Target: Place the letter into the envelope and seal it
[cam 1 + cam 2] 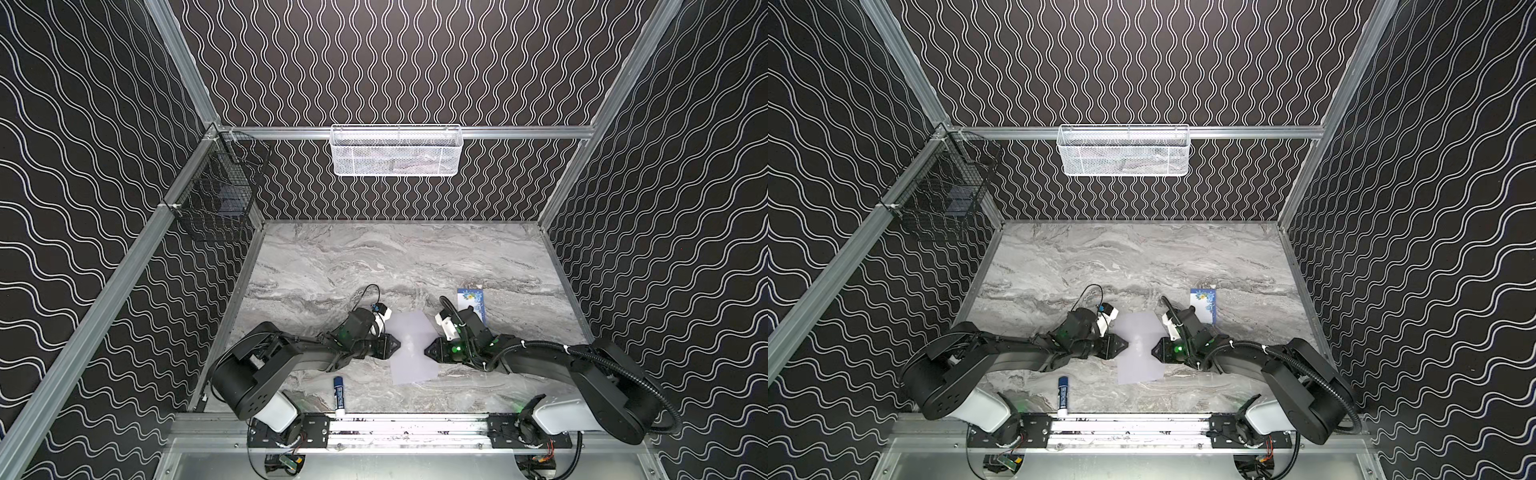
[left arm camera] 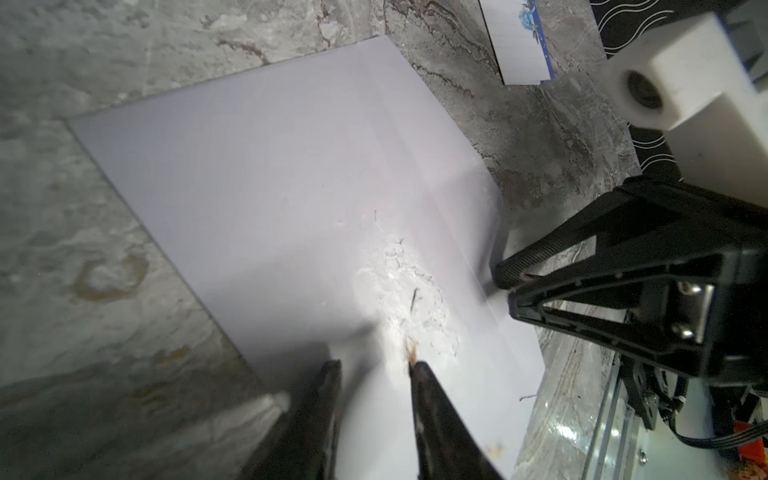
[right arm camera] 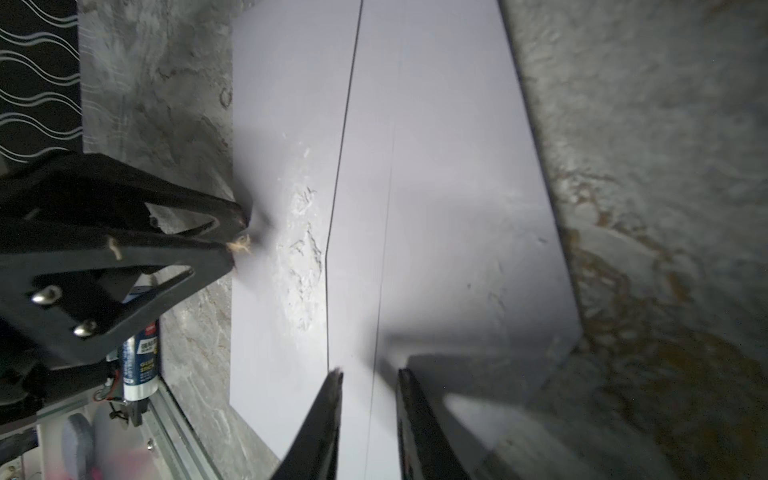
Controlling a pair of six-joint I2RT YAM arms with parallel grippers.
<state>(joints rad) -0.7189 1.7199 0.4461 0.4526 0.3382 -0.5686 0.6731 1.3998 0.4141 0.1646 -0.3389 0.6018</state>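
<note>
The pale grey-lavender envelope (image 1: 410, 328) (image 1: 1138, 330) lies flat on the marble table, its flap open towards the right arm, with a rough white patch near its middle. My left gripper (image 1: 398, 345) (image 2: 374, 365) rests its tips on the envelope's left edge. A narrow gap shows between its fingers, with paper in it. My right gripper (image 1: 426, 351) (image 3: 370, 372) rests its tips on the flap side (image 3: 457, 166), a narrow gap astride a crease line. The letter (image 1: 471, 301) (image 2: 519, 41), white with a blue border, lies on the table behind the right arm, partly hidden by it.
A blue glue stick (image 1: 338, 392) (image 3: 139, 365) lies near the front edge, left of the envelope. A white mesh basket (image 1: 395, 153) hangs on the back wall and a black wire basket (image 1: 220, 195) on the left wall. A metal rail (image 1: 395, 428) runs along the front.
</note>
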